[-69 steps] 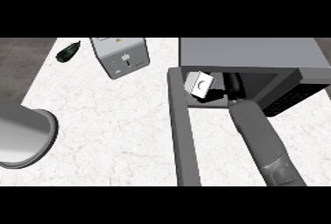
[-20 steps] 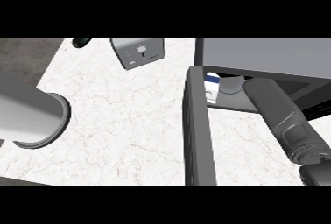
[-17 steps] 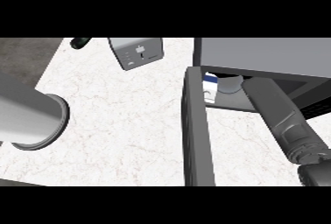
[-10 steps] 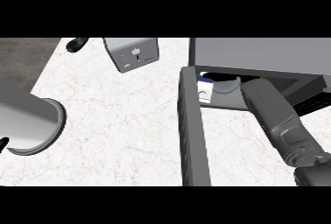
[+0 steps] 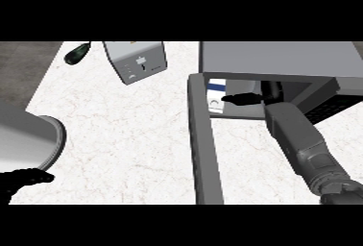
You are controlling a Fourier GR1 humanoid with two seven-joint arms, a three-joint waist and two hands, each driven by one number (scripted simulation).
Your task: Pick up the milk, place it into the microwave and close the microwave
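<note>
The milk [image 5: 216, 97], a white carton with a blue stripe, stands upright inside the open microwave [image 5: 276, 60], just behind its left front corner. My right hand [image 5: 246, 99] is in the microwave's cavity, its fingers stretched out leftward and touching the carton's right side, open. The grey right forearm [image 5: 297, 139] runs in from the lower right. The microwave's door [image 5: 202, 149] is swung open and shows edge-on as a long grey bar toward me. My left hand [image 5: 21, 180] rests open at the lower left edge.
A large round grey vessel [image 5: 28, 137] sits at the left edge, just above my left hand. A grey boxy appliance [image 5: 138, 60] stands and a dark green eggplant lies at the back. White marble counter [image 5: 120, 134] lies between them and the door.
The milk went from tilted to set down inside the microwave's cavity with my right hand. The view has shifted, and my left hand now shows at the lower left.
</note>
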